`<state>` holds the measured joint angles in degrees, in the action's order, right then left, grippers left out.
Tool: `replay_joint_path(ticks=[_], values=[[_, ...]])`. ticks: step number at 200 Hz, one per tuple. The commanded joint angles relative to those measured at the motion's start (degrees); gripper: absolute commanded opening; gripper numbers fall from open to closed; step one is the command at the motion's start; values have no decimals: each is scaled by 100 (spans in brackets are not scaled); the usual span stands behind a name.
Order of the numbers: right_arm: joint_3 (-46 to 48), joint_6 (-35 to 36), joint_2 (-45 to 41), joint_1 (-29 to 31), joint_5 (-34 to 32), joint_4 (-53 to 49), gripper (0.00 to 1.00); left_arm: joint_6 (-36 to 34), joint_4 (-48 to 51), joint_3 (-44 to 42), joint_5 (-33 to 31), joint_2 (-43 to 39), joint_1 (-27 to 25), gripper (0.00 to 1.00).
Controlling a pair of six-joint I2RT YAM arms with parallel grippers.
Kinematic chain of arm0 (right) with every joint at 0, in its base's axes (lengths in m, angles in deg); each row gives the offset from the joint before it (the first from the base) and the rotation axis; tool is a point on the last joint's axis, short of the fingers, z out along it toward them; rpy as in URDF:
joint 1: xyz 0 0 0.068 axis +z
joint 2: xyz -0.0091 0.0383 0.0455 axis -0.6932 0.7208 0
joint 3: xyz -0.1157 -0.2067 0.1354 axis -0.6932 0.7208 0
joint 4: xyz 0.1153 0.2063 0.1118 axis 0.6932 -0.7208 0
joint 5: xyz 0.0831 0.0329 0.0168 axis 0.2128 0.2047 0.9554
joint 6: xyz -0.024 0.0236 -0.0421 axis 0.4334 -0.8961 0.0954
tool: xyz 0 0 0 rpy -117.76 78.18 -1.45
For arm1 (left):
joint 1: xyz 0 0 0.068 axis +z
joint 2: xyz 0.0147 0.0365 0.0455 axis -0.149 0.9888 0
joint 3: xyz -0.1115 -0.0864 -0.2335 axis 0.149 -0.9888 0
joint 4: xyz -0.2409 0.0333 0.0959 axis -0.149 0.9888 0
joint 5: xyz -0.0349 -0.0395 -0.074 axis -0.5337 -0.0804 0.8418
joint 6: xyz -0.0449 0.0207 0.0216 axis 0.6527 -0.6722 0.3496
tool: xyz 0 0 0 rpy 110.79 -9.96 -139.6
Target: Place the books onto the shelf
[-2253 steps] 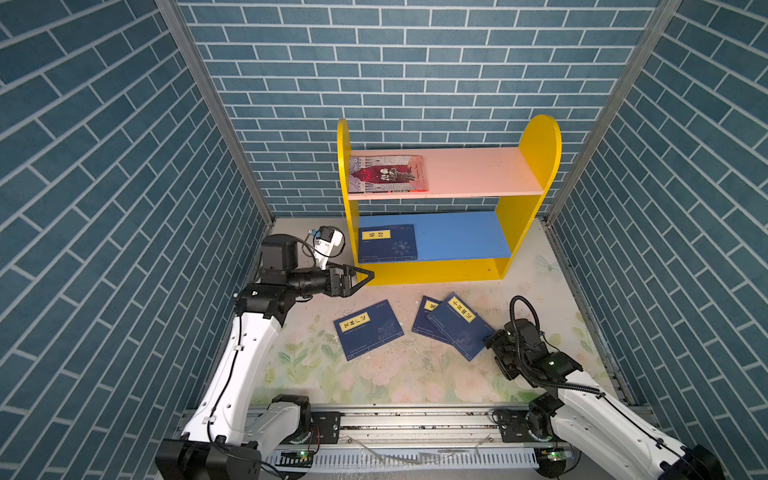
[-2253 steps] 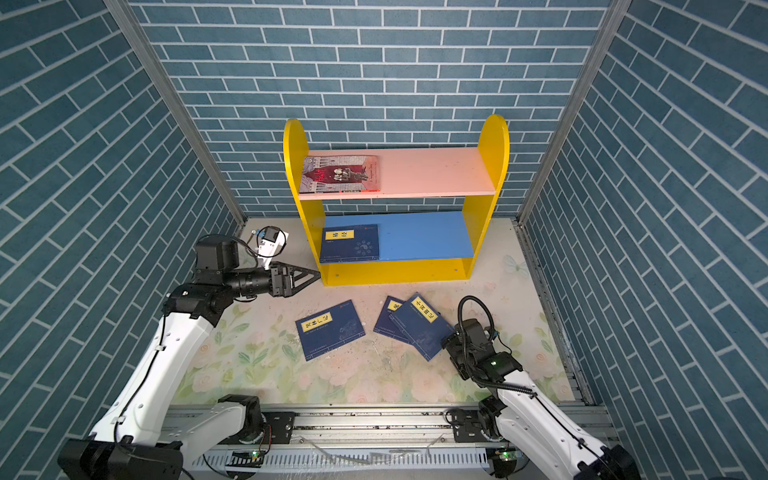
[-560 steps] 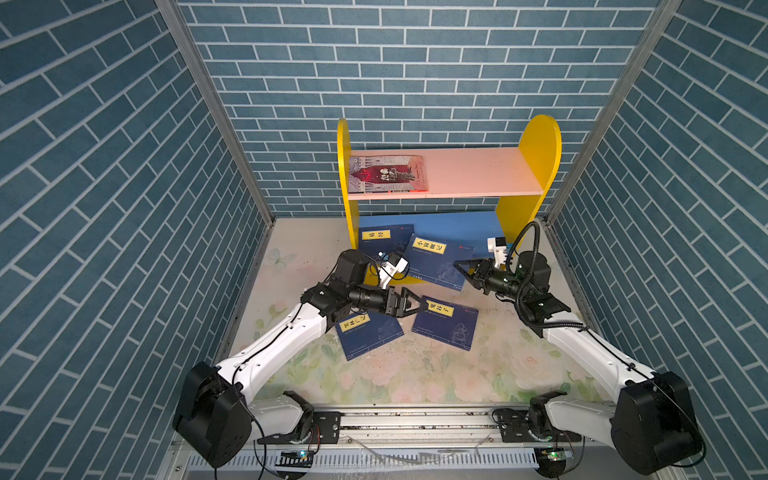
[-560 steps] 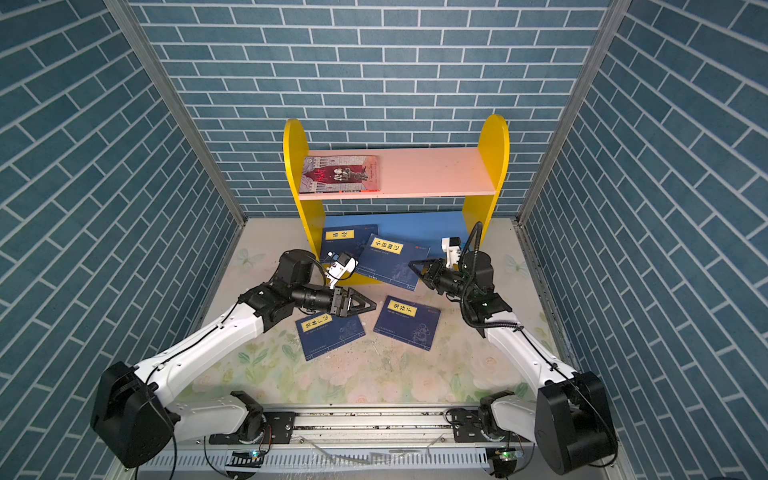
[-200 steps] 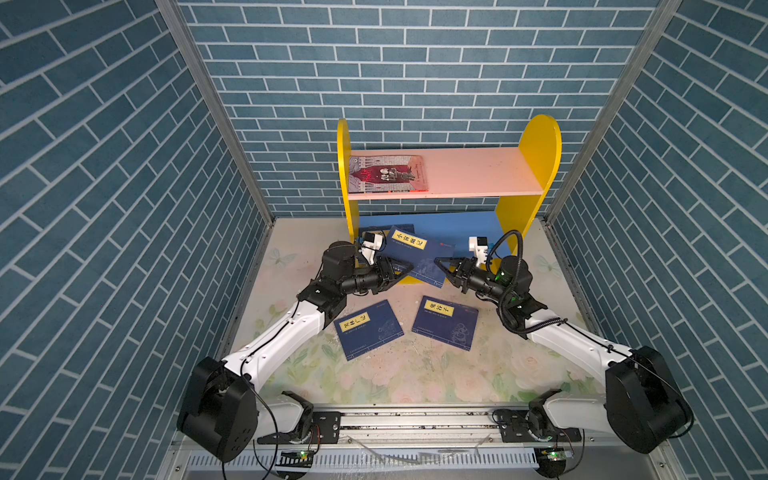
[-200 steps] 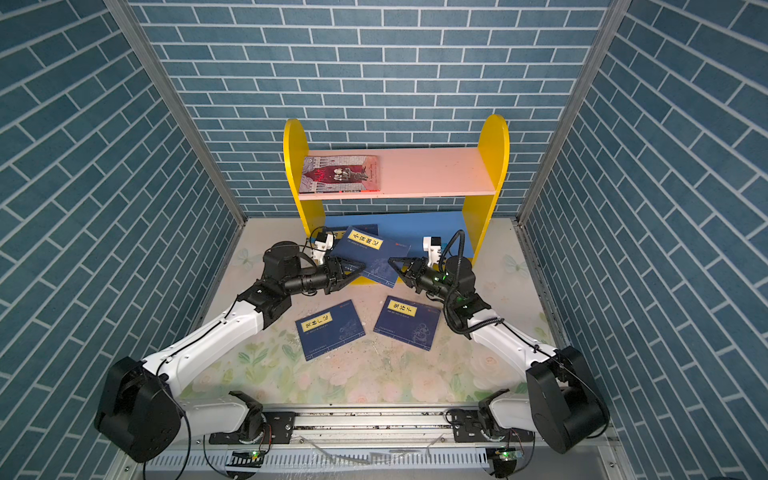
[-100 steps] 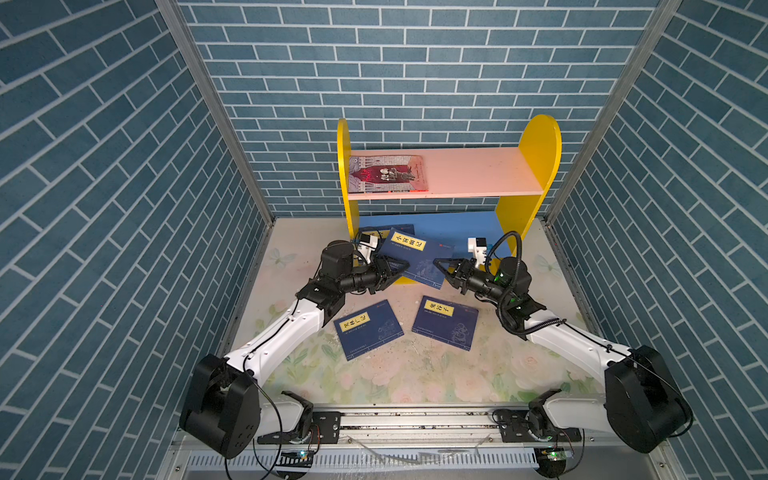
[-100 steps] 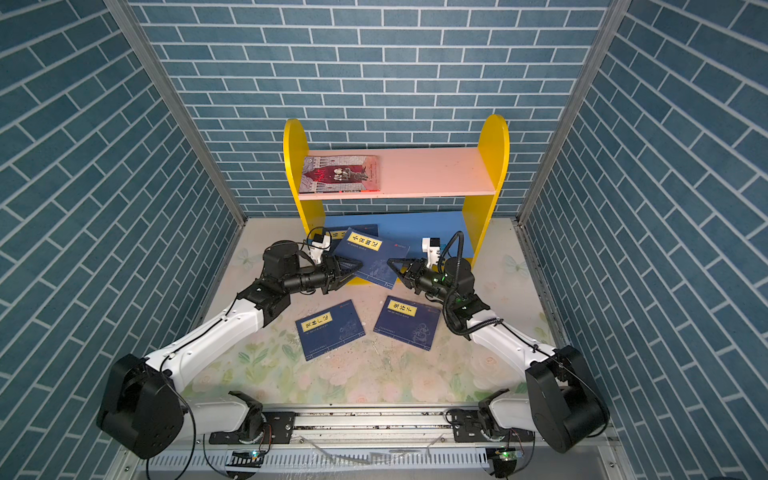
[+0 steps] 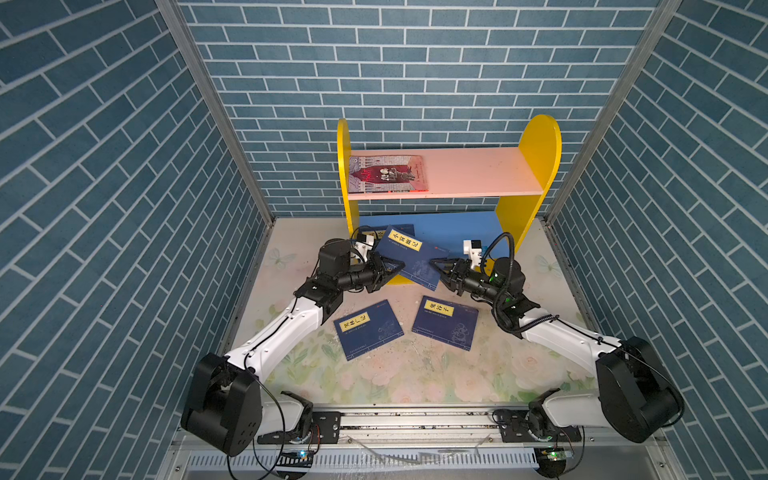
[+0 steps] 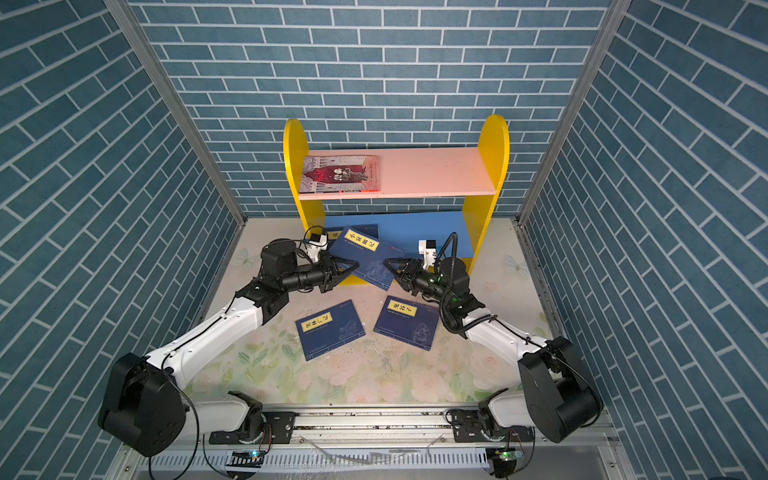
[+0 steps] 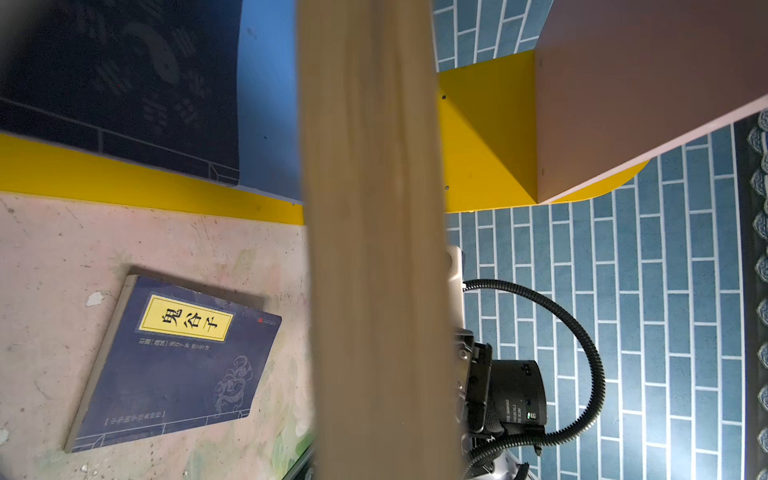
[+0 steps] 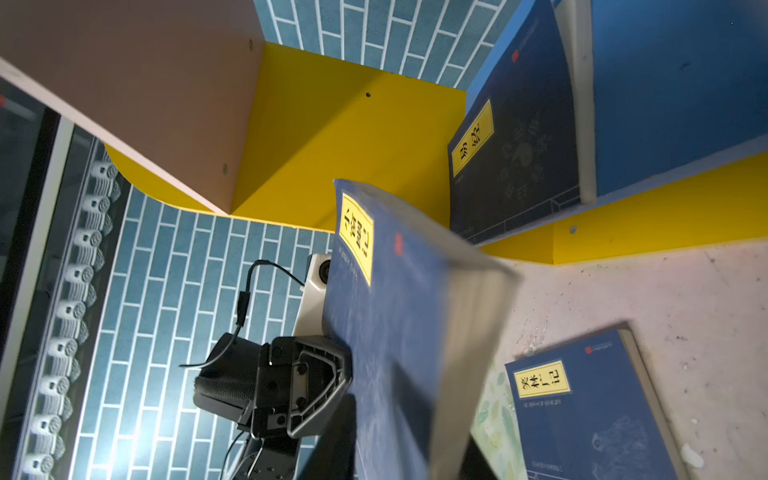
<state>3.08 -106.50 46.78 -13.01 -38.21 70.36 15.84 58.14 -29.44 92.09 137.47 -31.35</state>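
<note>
A navy book (image 9: pixel 409 259) with a yellow label hangs tilted over the shelf's yellow base strip (image 9: pixel 401 280), between my two grippers. My left gripper (image 9: pixel 395 268) is shut on its left edge; in the left wrist view the book's tan page edge (image 11: pixel 374 249) hides the jaws. My right gripper (image 9: pixel 436 266) stands open astride the book's right corner (image 12: pixel 390 316), its dark finger (image 12: pixel 336 436) off the cover. Another navy book (image 12: pixel 515 166) lies on the blue lower board (image 9: pixel 457 230). The grey-and-red book (image 9: pixel 388 173) lies on the pink upper board (image 9: pixel 469 174). Two navy books (image 9: pixel 368 330) (image 9: pixel 444 326) lie flat on the floor.
The yellow side panels (image 9: pixel 536 166) (image 9: pixel 343 174) close in the shelf on both sides. Blue brick walls (image 9: pixel 124 208) box in the floral floor (image 9: pixel 415 374). The arm rail (image 9: pixel 415 419) runs along the front edge.
My left gripper has shut on the hanging book's left edge. The right gripper's jaws have parted from the book. The book sits slightly nearer the shelf.
</note>
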Motion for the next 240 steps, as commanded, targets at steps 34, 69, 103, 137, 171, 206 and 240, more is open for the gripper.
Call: replay_joint_path(ticks=[34,69,103,137,171,206,240], values=[[704,257,-1154,15,-1347,-663,52,176,-321,34,-221,30,374,0],[1017,172,-1886,408,-2052,-1181,56,349,-579,86,-335,210,376,0],[515,226,-1497,1087,-2347,-1215,56,636,-990,110,-359,383,377,0],[229,221,-952,1650,-2756,-744,56,763,-1153,144,-422,433,376,0],[149,47,-249,1955,-3323,61,55,864,-1305,76,-458,496,371,0],[69,-63,264,2021,-3804,801,55,879,-1377,0,-484,479,376,0],[73,-89,450,2064,-4138,1249,55,887,-1380,-34,-501,476,372,0]])
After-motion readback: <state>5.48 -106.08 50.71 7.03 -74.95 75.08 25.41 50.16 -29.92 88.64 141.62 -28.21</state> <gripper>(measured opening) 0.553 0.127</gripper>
